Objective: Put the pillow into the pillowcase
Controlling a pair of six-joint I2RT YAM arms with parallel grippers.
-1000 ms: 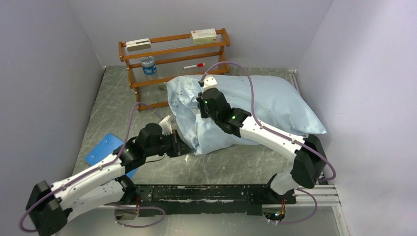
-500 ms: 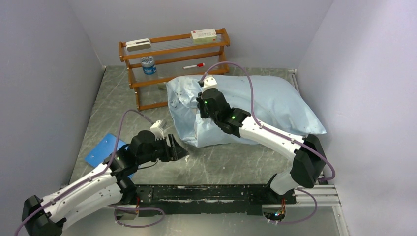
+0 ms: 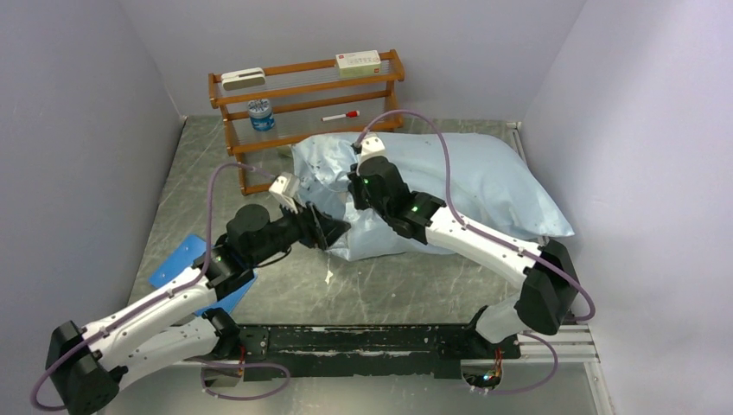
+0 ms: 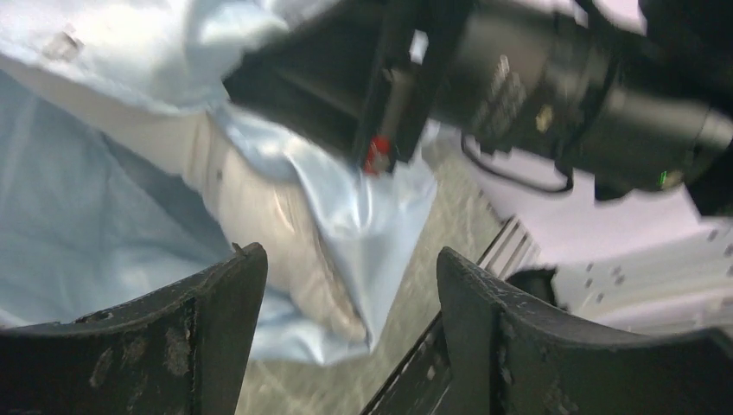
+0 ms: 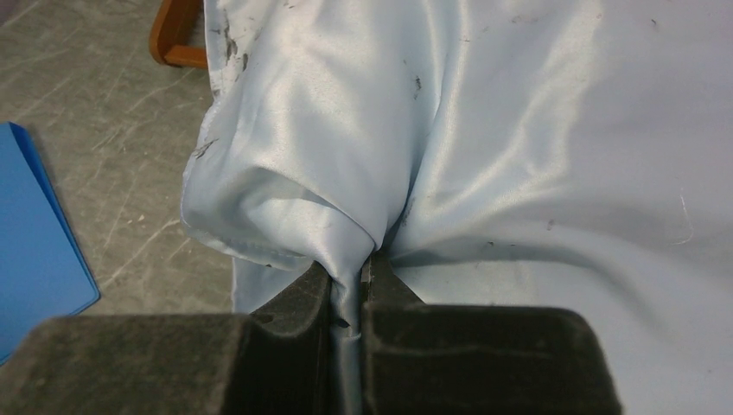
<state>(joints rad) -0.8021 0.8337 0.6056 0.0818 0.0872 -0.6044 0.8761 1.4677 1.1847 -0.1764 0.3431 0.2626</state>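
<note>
Blue sheet (image 3: 183, 266): one, a flat, stiff, bright-blue rectangle in the lower left of the overhead view, lying on the grey, scratched, marbled table (image 3: 389, 290) and partly under the left arm.
Rack (image 3: 226, 130): one, made of brown wooden slats, in the upper left. It carried four small items: a flat white block (image 3: 243, 78), a small blue-and-silver jar (image 3: 260, 114), a red-and-white marker (image 3: 340, 116) and a white carton (image 3: 358, 61).
Left gripper (image 3: 335, 229): one of two black two-finger pincers, left of centre. Its jaws stood apart with nothing between them, just beside the near-left corner of the sack. In the wrist view its worn, dark, curved fingers (image 4: 216, 328) framed that corner.
Pillow (image 4: 259, 203): one plump, smooth white cushion. A corner showed at the sack's open mouth in the middle of the left wrist view, and the rest lay covered.
Right gripper (image 5: 348, 298): the second pincer, its jaws clamped together on a pinched fold of the sack near its left end.
Pillowcase (image 3: 493, 177): one thin, satiny, wrinkled, light sky-blue sack with dark specks near the mouth. It stretched over the cushion from centre to right.
Change: a second before, the left pincer was closed at the sack's lower-left edge. It had since let go, spread open and risen toward centre. The right pincer kept its grip in the same spot.
</note>
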